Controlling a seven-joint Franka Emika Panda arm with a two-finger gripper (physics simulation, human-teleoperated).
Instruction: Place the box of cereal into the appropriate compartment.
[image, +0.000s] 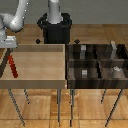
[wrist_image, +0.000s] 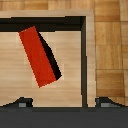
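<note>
Here the box of cereal (image: 13, 67) lies inside the large light-wood tray (image: 40, 80), close to the tray wall on the exterior view's left. It is a slim red box, tilted rather than square to the tray walls; in the wrist view the box of cereal (wrist_image: 38, 56) shows one broad red face and a dark narrow side, resting on the tray's pale wooden floor, apart from the tray wall (wrist_image: 88, 55).

The arm (image: 15, 17) reaches in from the upper part of the exterior view's left, and the gripper (image: 7, 42) hangs above that end of the tray, over the box. The fingers (wrist_image: 20, 103) show only as two dark tips at the edge of the wrist view, set well apart, with nothing between them. No contact with the box is visible.

The four-part bin (image: 97, 62) with dark-brown walls stands just beside the tray, on the exterior view's right. The compartment (image: 116, 54) holding the tall slim grey block (image: 114, 48) is the far section on the exterior view's right. Shorter grey markers (image: 84, 73) sit in the other sections. The red box is well apart from the bin. Tray and bin each stand on thin metal legs (image: 61, 105) over a wooden floor (image: 40, 112).
</note>
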